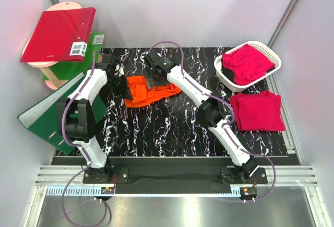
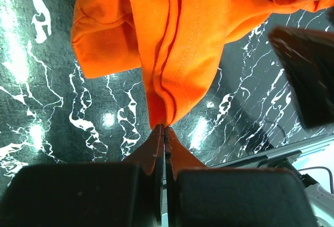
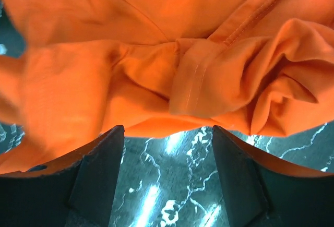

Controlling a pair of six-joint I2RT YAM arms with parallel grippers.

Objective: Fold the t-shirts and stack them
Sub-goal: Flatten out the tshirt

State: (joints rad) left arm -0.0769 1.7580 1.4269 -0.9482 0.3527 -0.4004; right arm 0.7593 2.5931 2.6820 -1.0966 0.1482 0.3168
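Overhead view from behind, wrist views close, sharing orange t-shirt (image 1: 148, 92)

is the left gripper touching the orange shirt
Touching. The left wrist view shows the left gripper with its jaws shut on a bunched fold of the orange t-shirt, the cloth pinched right at the tips.

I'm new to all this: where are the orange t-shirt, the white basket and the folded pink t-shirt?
orange t-shirt (image 1: 143, 95): top view, its middle.
white basket (image 1: 228, 81): top view, near wall.
folded pink t-shirt (image 1: 257, 111): top view, its middle.
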